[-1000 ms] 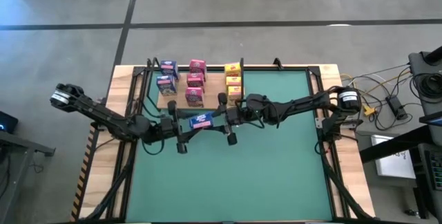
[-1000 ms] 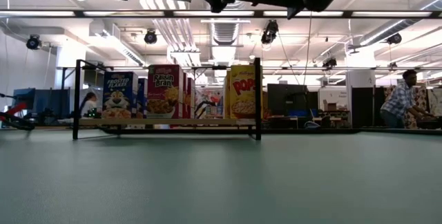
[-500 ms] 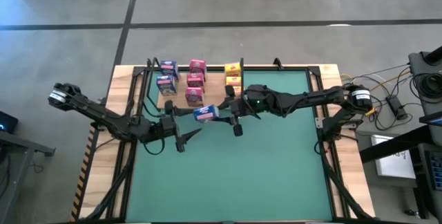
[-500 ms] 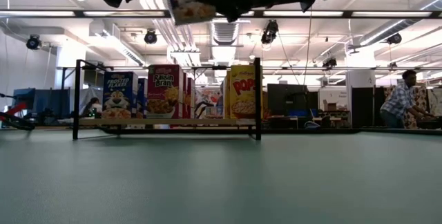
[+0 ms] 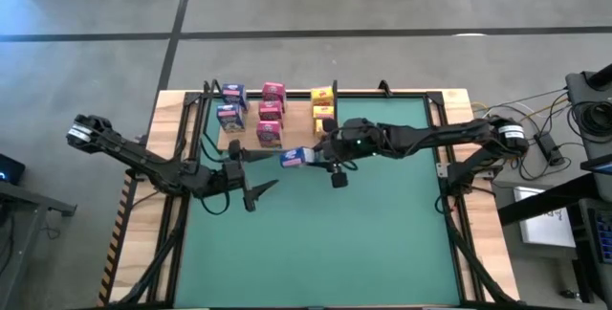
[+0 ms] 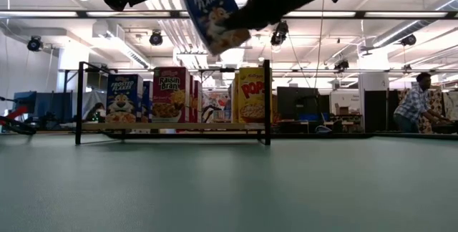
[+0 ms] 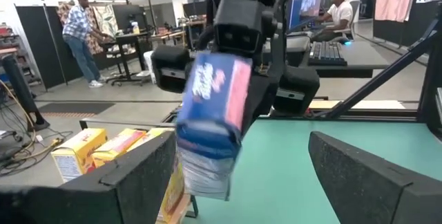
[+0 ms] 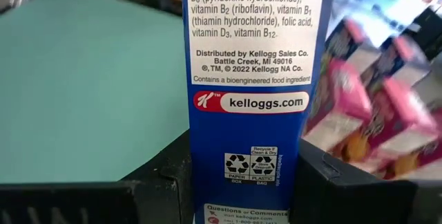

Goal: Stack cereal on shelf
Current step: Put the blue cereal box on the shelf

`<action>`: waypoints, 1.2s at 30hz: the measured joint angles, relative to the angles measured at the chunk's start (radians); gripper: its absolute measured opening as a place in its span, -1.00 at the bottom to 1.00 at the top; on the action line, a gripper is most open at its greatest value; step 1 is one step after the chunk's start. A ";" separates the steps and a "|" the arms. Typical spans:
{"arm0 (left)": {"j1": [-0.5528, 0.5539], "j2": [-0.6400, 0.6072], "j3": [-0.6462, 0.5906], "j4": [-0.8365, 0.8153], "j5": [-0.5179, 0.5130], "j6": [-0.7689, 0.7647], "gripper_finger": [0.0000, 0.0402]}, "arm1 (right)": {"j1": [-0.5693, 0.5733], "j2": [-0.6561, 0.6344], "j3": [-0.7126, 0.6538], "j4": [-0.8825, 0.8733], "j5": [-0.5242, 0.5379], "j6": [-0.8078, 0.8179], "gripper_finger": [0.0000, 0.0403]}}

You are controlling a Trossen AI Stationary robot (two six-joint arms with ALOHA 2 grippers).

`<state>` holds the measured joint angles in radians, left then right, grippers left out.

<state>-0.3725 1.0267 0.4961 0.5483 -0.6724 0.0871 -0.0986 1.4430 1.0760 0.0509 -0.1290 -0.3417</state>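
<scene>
My right gripper (image 5: 308, 157) is shut on a blue cereal box (image 5: 294, 159), held above the green mat just in front of the shelf (image 5: 251, 141). In the low view that box (image 6: 211, 11) hangs tilted, high above the shelf's board (image 6: 172, 126). On the light-wood shelf stand blue (image 5: 229, 105), pink (image 5: 271, 112) and yellow (image 5: 323, 112) boxes in three rows, each on its base. My left gripper (image 5: 251, 174) is open, a little to the left of the held box, its fingers (image 7: 131, 175) wide apart and touching nothing. My right gripper pinches the blue box between its two fingers (image 8: 159, 175), one on each broad face, with the narrow printed side panel (image 8: 248, 103) showing between them. The fingers are at the box's lower end and come from the table's right. The box is lifted clear and tilted.
Black frame posts (image 6: 267, 103) stand at the shelf's ends. The green mat (image 5: 335, 243) lies open toward the near edge. People stand and sit in the room beyond the table (image 6: 413, 107).
My left gripper has opened and let go of the blue box, staying where it was. My right gripper has carried the box a little toward the table's right and the shelf and tipped it, so the box has swung from nearly upright to tilted.
</scene>
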 joint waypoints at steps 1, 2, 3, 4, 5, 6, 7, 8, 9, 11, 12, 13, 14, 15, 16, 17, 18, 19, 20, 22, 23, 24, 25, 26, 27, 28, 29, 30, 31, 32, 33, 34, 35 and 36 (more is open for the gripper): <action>0.000 0.000 0.000 0.000 0.000 -0.002 0.57 | 0.000 -0.003 0.000 -0.028 0.000 0.000 -0.28; 0.000 0.000 0.000 0.000 0.000 -0.004 0.57 | 0.000 -0.007 0.000 -0.049 0.000 0.000 -0.28; 0.000 0.002 0.000 0.000 0.000 -0.010 0.57 | 0.000 -0.010 0.000 -0.075 0.000 0.000 -0.28; 0.001 0.004 0.000 0.000 0.000 -0.016 0.57 | 0.000 -0.012 0.000 -0.095 0.000 0.001 -0.28; 0.001 0.007 0.000 0.000 0.000 -0.024 0.57 | 0.000 -0.013 0.000 -0.103 0.000 0.003 -0.28; 0.001 0.012 0.000 0.000 0.000 -0.034 0.57 | 0.000 -0.014 0.000 -0.114 0.000 0.007 -0.28; 0.001 0.018 0.000 0.003 0.000 -0.046 0.57 | 0.000 -0.014 0.000 -0.123 0.000 0.007 -0.28; 0.002 0.026 0.000 0.004 0.000 -0.058 0.57 | 0.000 -0.014 0.000 -0.126 0.000 0.006 -0.28; 0.003 0.035 0.000 0.005 0.000 -0.069 0.57 | 0.000 -0.014 0.000 -0.127 0.000 0.004 -0.28; 0.006 0.061 0.000 0.030 0.000 -0.090 0.56 | 0.000 -0.014 0.000 -0.128 0.000 0.003 -0.28; 0.008 0.075 0.000 0.048 0.001 -0.093 0.56 | 0.000 -0.014 0.000 -0.129 0.000 0.003 -0.28; 0.008 0.087 0.000 0.063 0.001 -0.096 0.55 | 0.000 -0.014 0.000 -0.130 0.000 0.002 -0.28; 0.009 0.099 0.005 0.064 0.001 -0.096 0.54 | 0.000 -0.014 0.000 -0.131 0.000 0.001 -0.28; 0.009 0.109 0.016 0.061 0.000 -0.096 0.53 | 0.000 -0.014 0.000 -0.132 0.000 0.001 -0.28; 0.009 0.119 0.031 0.060 0.002 -0.090 0.52 | 0.000 -0.014 0.000 -0.131 0.000 0.001 -0.28; 0.009 0.127 0.050 0.057 0.001 -0.082 0.51 | 0.000 -0.014 0.000 -0.132 0.000 0.001 -0.28; 0.009 0.136 0.072 0.049 0.001 -0.071 0.51 | 0.000 -0.014 0.000 -0.132 0.000 0.001 -0.28; 0.009 0.145 0.094 0.029 0.001 -0.055 0.50 | 0.000 -0.014 0.000 -0.133 0.000 0.001 -0.28; 0.009 0.152 0.116 -0.003 0.001 -0.041 0.49 | 0.000 -0.014 0.000 -0.135 0.000 0.001 -0.28; 0.012 0.166 0.169 -0.088 0.001 -0.021 0.49 | 0.000 -0.014 0.000 -0.138 0.000 0.001 -0.28; 0.018 0.170 0.198 -0.132 0.001 -0.018 0.49 | 0.000 -0.014 0.000 -0.143 0.000 0.000 -0.28; 0.025 0.176 0.231 -0.179 0.000 -0.018 0.49 | 0.000 -0.014 0.000 -0.146 0.000 0.001 -0.28; 0.035 0.182 0.262 -0.230 0.001 -0.018 0.49 | 0.000 -0.014 0.000 -0.147 0.000 0.001 -0.28; 0.044 0.190 0.291 -0.280 0.001 -0.018 0.49 | 0.000 -0.014 0.000 -0.148 0.000 0.001 -0.28; 0.054 0.201 0.319 -0.333 0.001 -0.018 0.49 | 0.000 -0.014 0.000 -0.148 0.000 0.000 -0.28; 0.064 0.214 0.344 -0.385 0.005 -0.018 0.49 | 0.000 -0.014 0.000 -0.148 0.001 -0.001 -0.28; 0.074 0.229 0.368 -0.423 0.016 -0.018 0.49 | 0.000 -0.014 0.000 -0.148 0.001 -0.001 -0.28; 0.084 0.243 0.388 -0.452 0.041 -0.018 0.49 | 0.000 -0.014 0.000 -0.148 0.001 -0.002 -0.28; 0.095 0.258 0.406 -0.472 0.071 -0.017 0.49 | 0.000 -0.014 0.000 -0.148 0.001 -0.003 -0.28; 0.106 0.273 0.422 -0.487 0.097 -0.016 0.49 | 0.000 -0.014 0.000 -0.148 0.000 -0.005 -0.28; 0.115 0.289 0.436 -0.503 0.106 -0.014 0.49 | 0.000 -0.014 0.000 -0.153 0.002 -0.007 -0.28; 0.122 0.304 0.448 -0.519 0.106 -0.013 0.49 | 0.000 -0.014 0.000 -0.159 0.003 -0.008 -0.28; 0.129 0.315 0.458 -0.534 0.101 -0.013 0.49 | 0.000 -0.013 -0.001 -0.164 0.006 -0.008 -0.28; 0.137 0.325 0.466 -0.547 0.101 -0.013 0.49 | -0.001 -0.013 -0.002 -0.168 0.010 -0.007 -0.28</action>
<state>-0.2357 1.3522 0.9621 0.0017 -0.5712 0.0742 -0.0994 1.4296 1.0744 -0.1174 -0.1195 -0.3488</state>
